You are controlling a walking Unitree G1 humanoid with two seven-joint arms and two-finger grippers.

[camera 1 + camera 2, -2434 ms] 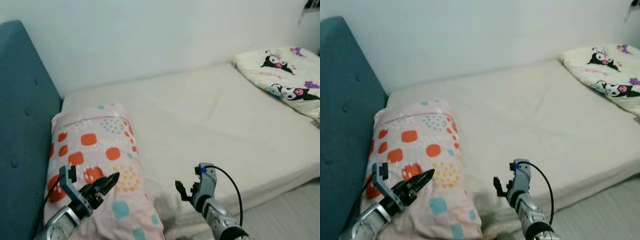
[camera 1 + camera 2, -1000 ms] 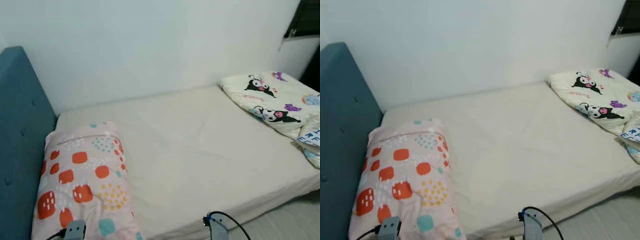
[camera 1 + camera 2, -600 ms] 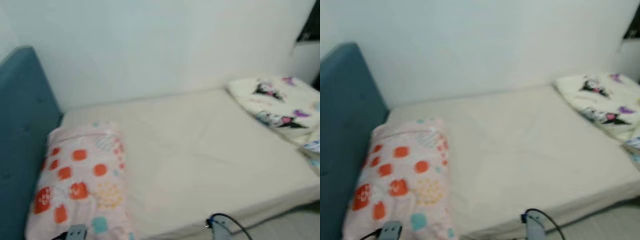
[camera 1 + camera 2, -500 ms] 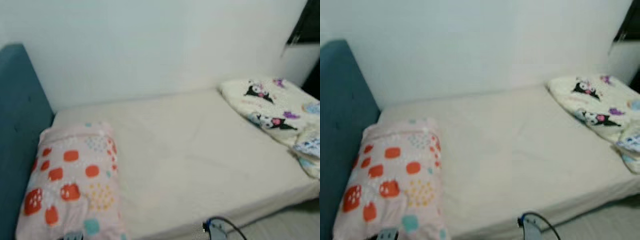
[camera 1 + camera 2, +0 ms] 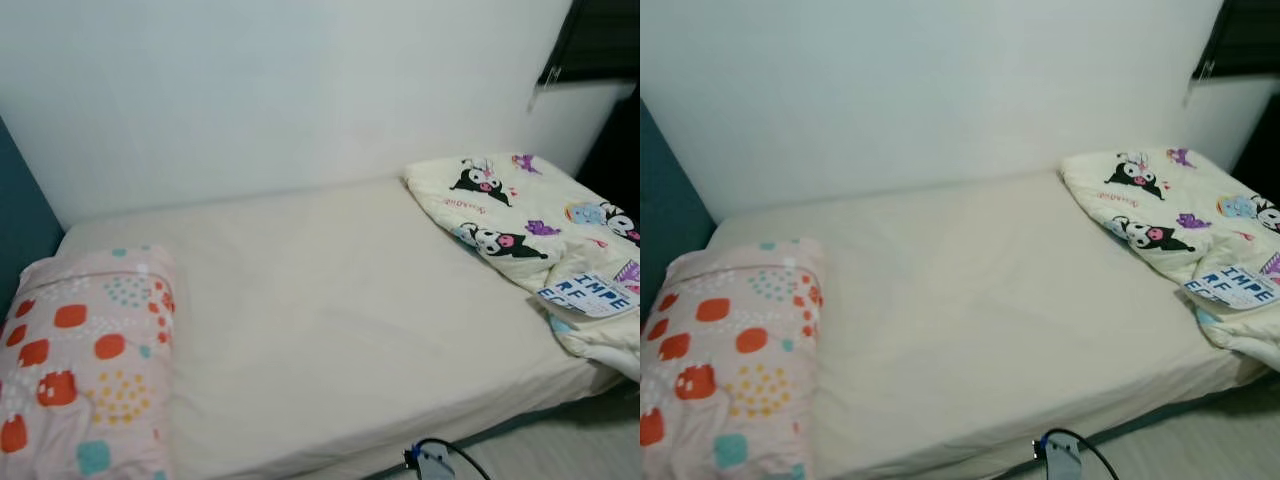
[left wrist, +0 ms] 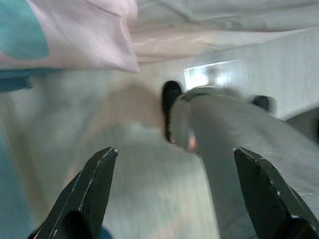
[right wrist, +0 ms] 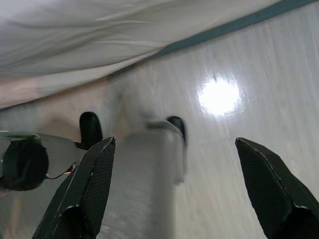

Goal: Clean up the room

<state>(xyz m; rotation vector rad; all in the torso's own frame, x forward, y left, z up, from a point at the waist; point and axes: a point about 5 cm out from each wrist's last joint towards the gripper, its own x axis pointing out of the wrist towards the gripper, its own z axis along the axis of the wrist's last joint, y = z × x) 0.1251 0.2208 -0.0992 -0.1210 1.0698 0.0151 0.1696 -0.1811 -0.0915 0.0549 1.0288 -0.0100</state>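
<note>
Left claw [image 6: 172, 194] and right claw [image 7: 174, 189] hang spread and empty over the floor [image 7: 259, 64], beside and below the bed [image 5: 330, 320], probably lowered for walking toward the crumpled blanket [image 5: 530, 230].

A plain white wall [image 5: 280, 90] is filling the upper frame. A bed [image 5: 340, 320] with a cream sheet is stretching across the middle, a teal headboard [image 5: 18, 235] edging in at left. A dark window [image 5: 600, 35] is showing upper right. Pale glossy floor [image 7: 234, 124] is reflecting a ceiling light.
</note>
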